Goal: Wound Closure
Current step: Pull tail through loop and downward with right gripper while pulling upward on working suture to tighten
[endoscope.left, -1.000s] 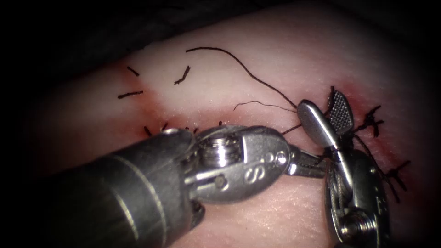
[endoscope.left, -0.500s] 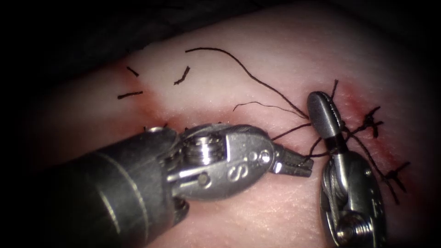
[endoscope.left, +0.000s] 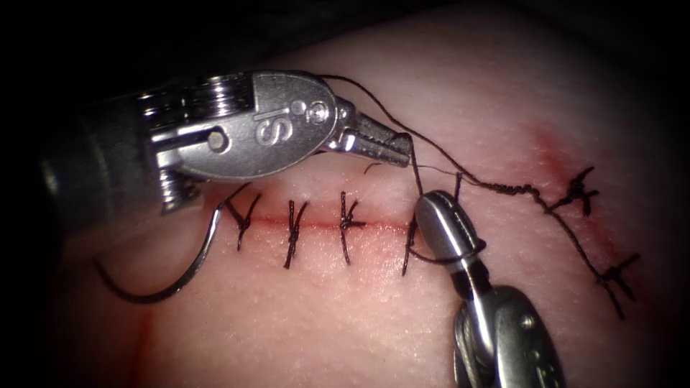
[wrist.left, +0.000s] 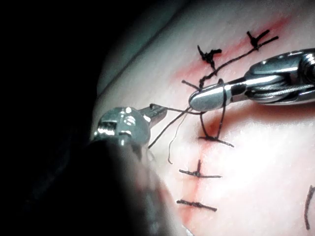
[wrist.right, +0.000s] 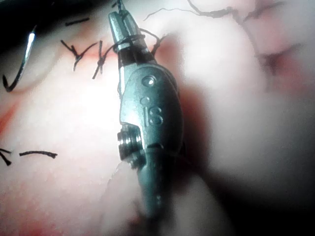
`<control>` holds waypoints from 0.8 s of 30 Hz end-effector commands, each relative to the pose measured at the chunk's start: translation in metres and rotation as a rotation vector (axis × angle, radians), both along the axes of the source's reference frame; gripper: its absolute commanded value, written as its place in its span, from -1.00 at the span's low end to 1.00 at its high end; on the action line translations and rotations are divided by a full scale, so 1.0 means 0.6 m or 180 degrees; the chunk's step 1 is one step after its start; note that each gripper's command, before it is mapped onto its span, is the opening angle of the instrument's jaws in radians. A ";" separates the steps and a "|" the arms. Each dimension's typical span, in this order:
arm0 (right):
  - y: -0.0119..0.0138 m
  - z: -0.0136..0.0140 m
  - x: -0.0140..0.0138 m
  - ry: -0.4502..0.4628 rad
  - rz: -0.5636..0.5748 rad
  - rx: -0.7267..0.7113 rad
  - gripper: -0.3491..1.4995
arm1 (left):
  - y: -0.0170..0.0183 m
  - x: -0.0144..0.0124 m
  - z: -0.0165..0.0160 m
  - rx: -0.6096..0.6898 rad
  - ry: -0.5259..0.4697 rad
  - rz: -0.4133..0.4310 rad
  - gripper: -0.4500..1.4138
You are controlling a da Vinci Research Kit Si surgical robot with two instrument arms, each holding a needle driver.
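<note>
I see the pale pink tissue [endoscope.left: 503, 93] humped under the light, with darkness all round it and red fluid [endoscope.left: 553, 154] staining it far right and along the cut [endoscope.left: 316, 224]. At far left the needle [endoscope.left: 169, 284] lies free on the tissue, left of the stitched cut, held by neither tool; I cannot tell whether its tip is in the tissue. Above it my left tool [endoscope.left: 392, 147] reaches in from the left, its housing stamped "iS" as it reads in the endoscope view, its jaws pressed together on the thread [endoscope.left: 503, 188]. Below run four dark stitches [endoscope.left: 293, 231] across the cut. Just right of them sits my right tool [endoscope.left: 438, 215], jaws together, with a loop of thread wound round them; whether anything is pinched between them I cannot tell. In the right wrist view its body also reads "iS". From behind the left tool another thread runs right to a twisted stretch, then down past two knots [endoscope.left: 578, 190] at the far right
</note>
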State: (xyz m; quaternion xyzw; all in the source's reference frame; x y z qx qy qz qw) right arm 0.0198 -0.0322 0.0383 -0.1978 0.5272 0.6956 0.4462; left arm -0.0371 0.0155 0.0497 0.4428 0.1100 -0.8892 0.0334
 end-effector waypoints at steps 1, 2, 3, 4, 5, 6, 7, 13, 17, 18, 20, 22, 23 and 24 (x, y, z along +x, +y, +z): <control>0.0002 0.0004 0.0020 -0.0014 -0.0023 -0.0012 -1.00 | 0.0028 -0.0005 0.0005 -0.0002 -0.0004 -0.0017 -1.00; -0.0002 0.0006 0.0023 -0.0025 -0.0044 -0.0004 -1.00 | 0.0037 -0.0002 0.0007 0.0006 -0.0009 -0.0043 -1.00; -0.0006 0.0007 0.0024 -0.0025 -0.0063 -0.0012 -1.00 | 0.0049 0.0000 0.0011 0.0017 -0.0012 -0.0072 -1.00; -0.0015 0.0011 0.0030 -0.0071 -0.0102 -0.0025 -1.00 | 0.0069 -0.0001 0.0018 0.0033 -0.0002 -0.0118 -1.00; -0.0022 0.0015 0.0034 -0.0089 -0.0126 -0.0017 -1.00 | 0.0093 -0.0005 0.0027 0.0052 0.0001 -0.0182 -1.00; -0.0022 0.0015 0.0034 -0.0089 -0.0126 -0.0017 -1.00 | 0.0093 -0.0005 0.0027 0.0052 0.0001 -0.0182 -1.00; -0.0027 0.0018 0.0036 -0.0132 -0.0154 -0.0025 -1.00 | 0.0104 -0.0008 0.0032 0.0055 0.0001 -0.0216 -1.00; -0.0058 0.0030 0.0042 -0.0319 -0.0306 0.0022 -1.00 | 0.0177 -0.0046 0.0086 0.0083 0.0024 -0.0409 -1.00; -0.0069 0.0035 0.0041 -0.0434 -0.0389 0.0060 -1.00 | 0.0216 -0.0062 0.0126 0.0092 0.0038 -0.0487 -1.00; -0.0072 0.0035 0.0040 -0.0440 -0.0393 0.0064 -1.00 | 0.0224 -0.0063 0.0135 0.0094 0.0036 -0.0497 -1.00; -0.0075 0.0035 0.0040 -0.0450 -0.0394 0.0068 -1.00 | 0.0239 -0.0061 0.0153 0.0086 0.0045 -0.0525 -1.00; -0.0078 0.0035 0.0040 -0.0473 -0.0405 0.0067 -1.00 | 0.0249 -0.0058 0.0167 0.0073 0.0047 -0.0551 -1.00; -0.0079 0.0034 0.0040 -0.0474 -0.0405 0.0066 -1.00 | 0.0253 -0.0055 0.0176 0.0061 0.0045 -0.0570 -1.00; -0.0082 0.0034 0.0039 -0.0487 -0.0421 0.0053 -1.00 | 0.0259 -0.0051 0.0186 0.0044 0.0039 -0.0596 -1.00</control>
